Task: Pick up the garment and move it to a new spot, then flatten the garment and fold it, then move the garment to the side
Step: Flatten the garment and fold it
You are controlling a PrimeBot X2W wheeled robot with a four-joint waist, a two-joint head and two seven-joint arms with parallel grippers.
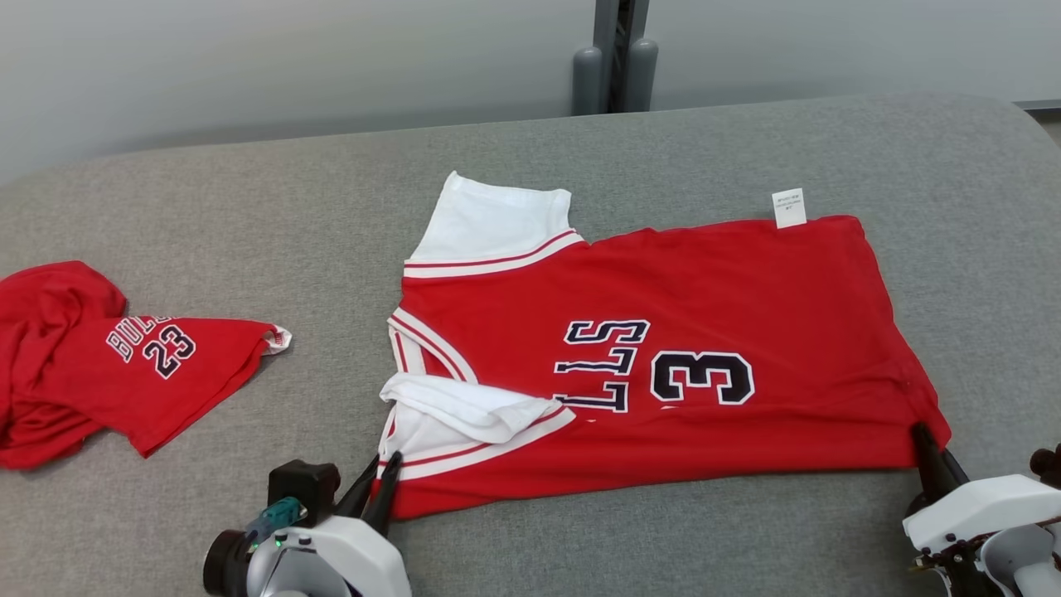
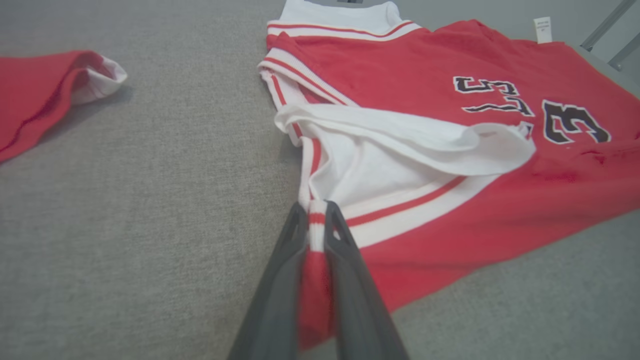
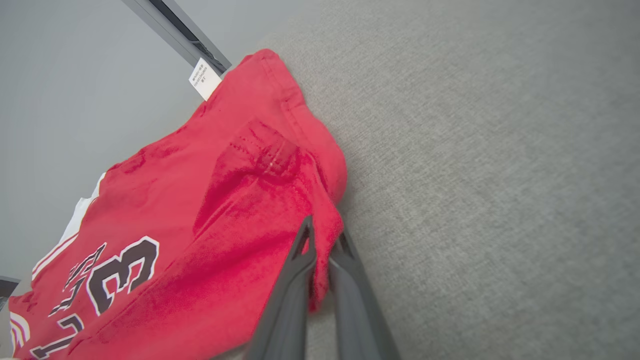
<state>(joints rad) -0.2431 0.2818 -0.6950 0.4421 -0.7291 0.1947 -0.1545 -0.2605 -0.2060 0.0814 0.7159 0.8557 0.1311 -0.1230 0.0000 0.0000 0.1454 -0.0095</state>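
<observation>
Left end effector and right end effector grip "LLS 3" jersey.

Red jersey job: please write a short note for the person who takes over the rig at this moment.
Left gripper: shut on the jersey at its striped near shoulder edge.
Right gripper: shut on the jersey's near hem corner.
Jersey: flat on the grey surface, apparently folded once lengthwise; one white sleeve is bunched.
To do: finish folding, then move it aside.
Another red garment lies to the left, apart.
</observation>
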